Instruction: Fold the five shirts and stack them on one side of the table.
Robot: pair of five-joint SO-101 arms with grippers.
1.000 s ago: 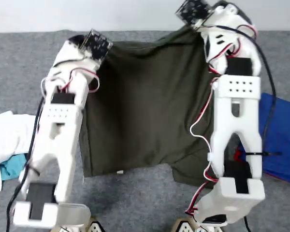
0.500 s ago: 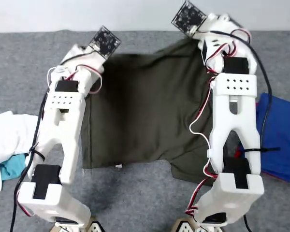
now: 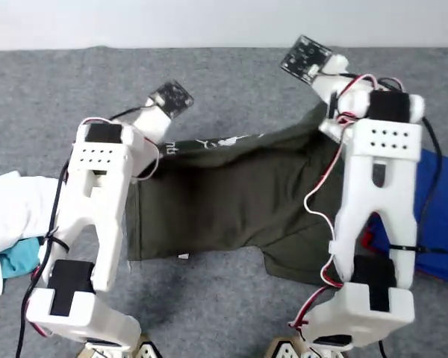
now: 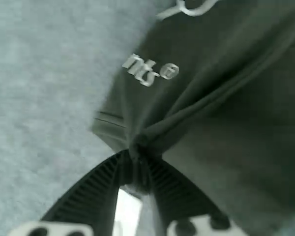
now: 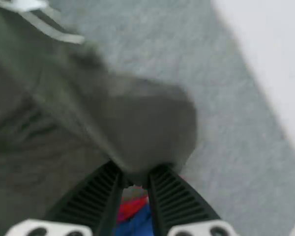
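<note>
Olive shirt (image 3: pixel 239 201) lies on the bench (image 3: pixel 231 82), far edge lifted; left claw (image 4: pixel 137 157) and right claw (image 5: pixel 135 179) each clamp a corner. A thin pinch slipping could skew the fold.

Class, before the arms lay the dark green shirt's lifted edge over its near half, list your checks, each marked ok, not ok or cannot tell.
1. Left gripper shut on the dark green shirt: ok.
2. Right gripper shut on the shirt: ok.
3. Lifted edge straight across: not ok, it slants.
4. Near hem flat on the table: cannot tell, partly covered.
5. Blue garment apart from the shirt: cannot tell, right arm hides the gap.
</note>
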